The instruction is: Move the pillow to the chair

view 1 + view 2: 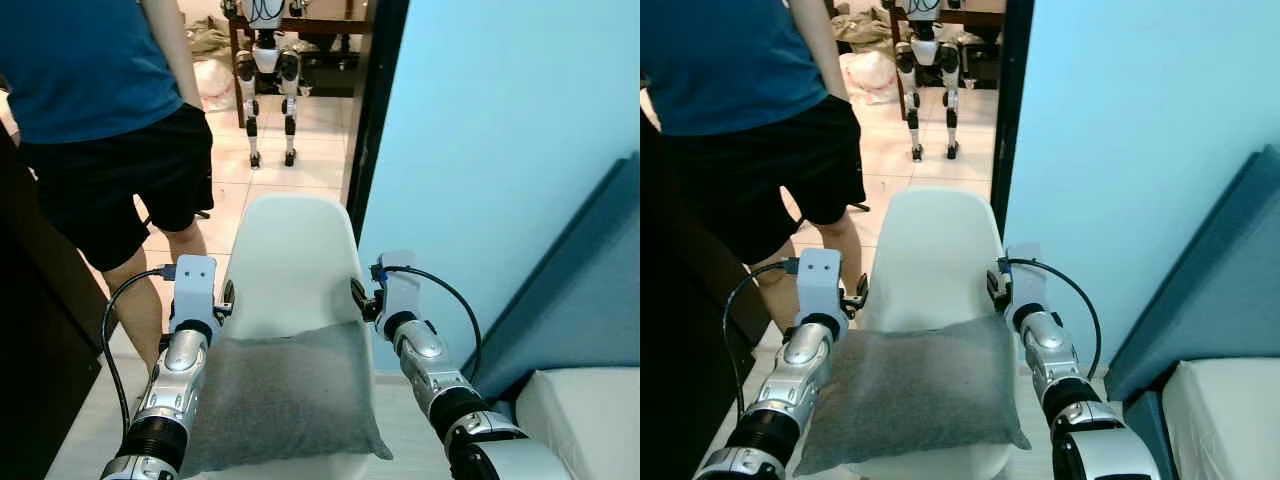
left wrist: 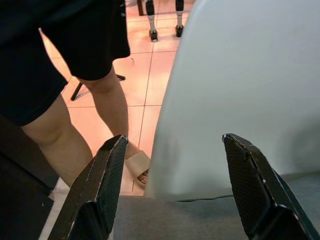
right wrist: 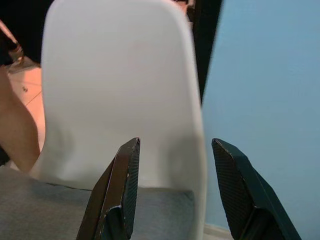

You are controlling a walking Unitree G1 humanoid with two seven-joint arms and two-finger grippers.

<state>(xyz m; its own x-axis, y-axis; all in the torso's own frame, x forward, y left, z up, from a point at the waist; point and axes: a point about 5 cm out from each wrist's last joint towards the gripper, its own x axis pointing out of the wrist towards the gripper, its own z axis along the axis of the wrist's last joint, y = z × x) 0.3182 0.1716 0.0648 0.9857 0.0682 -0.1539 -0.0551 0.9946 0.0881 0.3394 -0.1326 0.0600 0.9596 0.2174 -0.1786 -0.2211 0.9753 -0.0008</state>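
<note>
A grey fabric pillow (image 1: 285,400) lies on a white moulded plastic chair (image 1: 295,255), overhanging its sides, both grippers (image 2: 172,200) (image 3: 172,192) spread empty beside it; it may slide off.

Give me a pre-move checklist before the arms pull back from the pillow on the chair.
1. Pillow lies on the seat of the chair: ok.
2. Pillow fully supported: not ok, its side corners hang past the seat.
3. Left gripper open, nothing between its fingers: ok.
4. Right gripper open, nothing between its fingers: ok.
5. Path clear on the left: not ok, a person stands close beside the left arm.
6. Pillow will stay put once the arms leave: cannot tell.
</note>
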